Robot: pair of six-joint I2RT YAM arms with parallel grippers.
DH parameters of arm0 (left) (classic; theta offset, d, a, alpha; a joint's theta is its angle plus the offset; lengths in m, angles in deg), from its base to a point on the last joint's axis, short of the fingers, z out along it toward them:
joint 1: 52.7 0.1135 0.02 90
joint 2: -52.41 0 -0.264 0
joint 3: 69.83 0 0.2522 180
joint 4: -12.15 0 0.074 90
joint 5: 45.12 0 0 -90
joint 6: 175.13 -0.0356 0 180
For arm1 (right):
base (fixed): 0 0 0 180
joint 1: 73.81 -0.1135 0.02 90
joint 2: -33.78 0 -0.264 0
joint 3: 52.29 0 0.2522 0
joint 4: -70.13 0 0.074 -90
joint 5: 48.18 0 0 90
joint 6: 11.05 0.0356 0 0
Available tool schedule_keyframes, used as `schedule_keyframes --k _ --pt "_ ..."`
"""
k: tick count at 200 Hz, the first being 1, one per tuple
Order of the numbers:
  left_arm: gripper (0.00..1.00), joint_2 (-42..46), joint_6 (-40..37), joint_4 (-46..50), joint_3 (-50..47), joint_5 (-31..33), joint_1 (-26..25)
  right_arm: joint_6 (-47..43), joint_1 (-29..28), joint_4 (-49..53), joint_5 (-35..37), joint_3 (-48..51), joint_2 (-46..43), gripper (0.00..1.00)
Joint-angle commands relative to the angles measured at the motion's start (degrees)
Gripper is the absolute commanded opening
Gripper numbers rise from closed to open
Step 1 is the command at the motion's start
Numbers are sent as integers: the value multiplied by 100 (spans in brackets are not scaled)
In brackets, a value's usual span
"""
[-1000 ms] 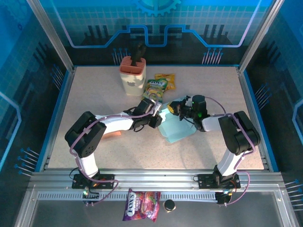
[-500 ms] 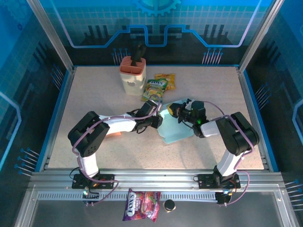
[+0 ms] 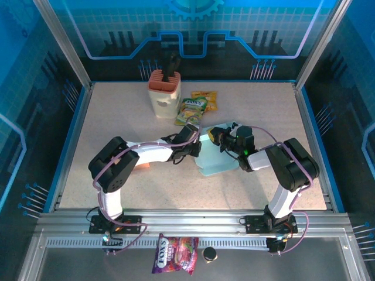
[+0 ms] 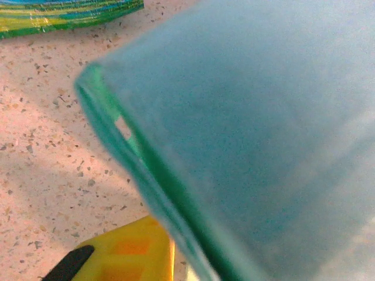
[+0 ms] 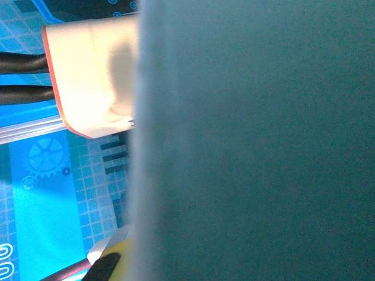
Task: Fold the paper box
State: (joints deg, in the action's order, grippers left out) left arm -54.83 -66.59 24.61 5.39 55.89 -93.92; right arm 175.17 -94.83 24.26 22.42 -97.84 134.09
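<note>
Top external: paper box [image 3: 218, 159], a pale teal sheet, lies mid-table, slightly right of centre, on the speckled table [image 3: 117, 117]. Both arms reach inward and meet at it.

Left gripper [image 3: 197, 147]: at the box's left edge, touching or just over it. In the left wrist view the teal panel [image 4: 252, 117] sits very close to the lens and is blurred, with a darker green folded edge running diagonally and a small slot in it. A yellow finger [image 4: 129, 254] shows at the bottom, beside that edge. I cannot tell if the jaws are spread or pinching.

Right gripper [image 3: 218, 137]: at the box's far edge, where a flap stands up off the table. Jaws are pressed together, pinching the paper there. In the right wrist view the teal sheet [image 5: 252, 140] stands right against the lens.

Surroundings:
- White holder [image 3: 164, 93] with an orange rim, far centre-left, a dark tool upright in it. It also appears in the right wrist view [image 5: 88, 76].
- Green candy packet [image 3: 193, 106] and yellow packet [image 3: 205, 97] lie just right of the holder, beyond the box. The green one's edge shows in the left wrist view [image 4: 64, 12].
- Small orange item [image 3: 142, 165], partly under the left arm.
- Purple candy bag [image 3: 174, 254] and a small dark round item [image 3: 209, 254] lie on the near rail, off the table.
</note>
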Motion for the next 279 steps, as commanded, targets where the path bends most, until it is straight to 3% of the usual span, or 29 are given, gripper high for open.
schedule_keyframes --k 1,43,70,97,145,174,220,279 --pt "16 -200 378 -15 300 275 -57 83 -243 231 -296 138 146 0" --pt "11 -270 940 208 501 493 -96 156 -306 152 -211 147 205 0" --pt "1 -243 1153 419 583 689 -107 136 -315 343 -152 113 83 0" --pt "0 -134 1282 614 613 887 -107 -281 -265 1366 -108 -76 -484 22" --pt "0 138 1248 1107 789 885 -18 -1656 354 4537 -170 -974 -2040 63" --pt "0 443 1462 1409 814 235 301 -2451 977 6047 -228 -1647 -2829 71" --pt "0 733 1713 1447 799 -1664 968 -3401 1887 7938 -505 -2793 -2896 66" --pt "0 810 2020 1327 854 -3217 1438 -4277 1828 9055 -459 -3567 -2386 67"
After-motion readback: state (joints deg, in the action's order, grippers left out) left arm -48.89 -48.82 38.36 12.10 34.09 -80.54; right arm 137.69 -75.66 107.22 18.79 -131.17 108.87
